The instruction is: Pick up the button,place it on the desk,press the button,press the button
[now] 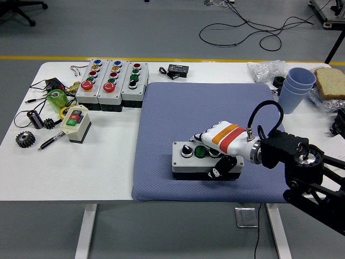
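A grey button box (190,162) with a black knob and a green button on top lies on the blue mat (178,113), near its front edge. My right hand (219,147), white with orange and red stripes, is shut on the box's right end: fingers over the top, thumb on the front face. The right part of the box is hidden under the hand. The black right arm (302,167) comes in from the lower right. The left arm is out of view.
Three more button boxes (111,82) stand at the back left, with a small red-green switch box (76,123), gears, a pen and cables near them. Blue stacked cups (296,89), plastic wrap and bread sit at the far right.
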Robot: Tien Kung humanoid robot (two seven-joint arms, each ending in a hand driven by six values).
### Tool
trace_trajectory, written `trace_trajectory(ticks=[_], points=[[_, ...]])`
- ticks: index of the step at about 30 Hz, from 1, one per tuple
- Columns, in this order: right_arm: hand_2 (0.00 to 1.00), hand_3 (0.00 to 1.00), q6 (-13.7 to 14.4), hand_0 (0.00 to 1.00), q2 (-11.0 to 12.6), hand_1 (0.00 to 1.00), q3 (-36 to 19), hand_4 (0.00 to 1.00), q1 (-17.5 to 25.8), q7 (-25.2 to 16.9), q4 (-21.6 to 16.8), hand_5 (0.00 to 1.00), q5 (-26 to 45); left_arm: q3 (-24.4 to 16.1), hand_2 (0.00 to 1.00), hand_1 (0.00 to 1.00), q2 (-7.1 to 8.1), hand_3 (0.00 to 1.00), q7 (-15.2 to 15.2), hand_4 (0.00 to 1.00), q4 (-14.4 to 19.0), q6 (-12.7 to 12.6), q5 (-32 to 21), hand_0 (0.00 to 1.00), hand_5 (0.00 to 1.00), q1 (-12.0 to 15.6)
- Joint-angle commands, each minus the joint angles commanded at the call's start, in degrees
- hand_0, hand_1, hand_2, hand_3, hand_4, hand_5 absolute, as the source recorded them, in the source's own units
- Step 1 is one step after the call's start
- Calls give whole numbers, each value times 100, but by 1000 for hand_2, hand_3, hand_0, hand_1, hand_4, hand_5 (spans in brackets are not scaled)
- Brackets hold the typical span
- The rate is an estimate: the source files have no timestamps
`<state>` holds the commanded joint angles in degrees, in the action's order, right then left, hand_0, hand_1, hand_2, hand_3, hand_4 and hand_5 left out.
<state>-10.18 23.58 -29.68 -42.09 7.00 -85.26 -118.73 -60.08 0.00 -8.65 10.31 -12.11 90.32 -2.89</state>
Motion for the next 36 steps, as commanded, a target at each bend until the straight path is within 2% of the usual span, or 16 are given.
trace_trajectory(ticks=[7, 8, 18, 24, 36], points=[[302, 492, 87, 28, -47, 2, -65, 606, 64, 24, 105, 62, 0, -38, 668, 635, 0, 545, -10, 353, 0, 2, 54, 595, 689, -2], [303, 492, 103, 29, -47, 2, -78, 662, 75, 32, 111, 69, -3, -41, 669, 635, 0, 545, -11, 353, 0, 2, 58, 595, 690, -2], [303, 493, 269, 32, -51, 2, -125, 670, 70, -54, 188, 68, -75, -105, 670, 636, 0, 545, -32, 351, 0, 16, 173, 595, 690, 13], [300, 491, 413, 33, -136, 2, 3, 680, -68, -262, 412, 78, -78, -128, 672, 636, 0, 544, -37, 353, 0, 14, 220, 595, 695, 22], [303, 493, 466, 34, -258, 3, 41, 695, -168, -388, 797, 80, -89, -123, 671, 635, 0, 546, -24, 352, 0, -6, 210, 596, 694, 14]])
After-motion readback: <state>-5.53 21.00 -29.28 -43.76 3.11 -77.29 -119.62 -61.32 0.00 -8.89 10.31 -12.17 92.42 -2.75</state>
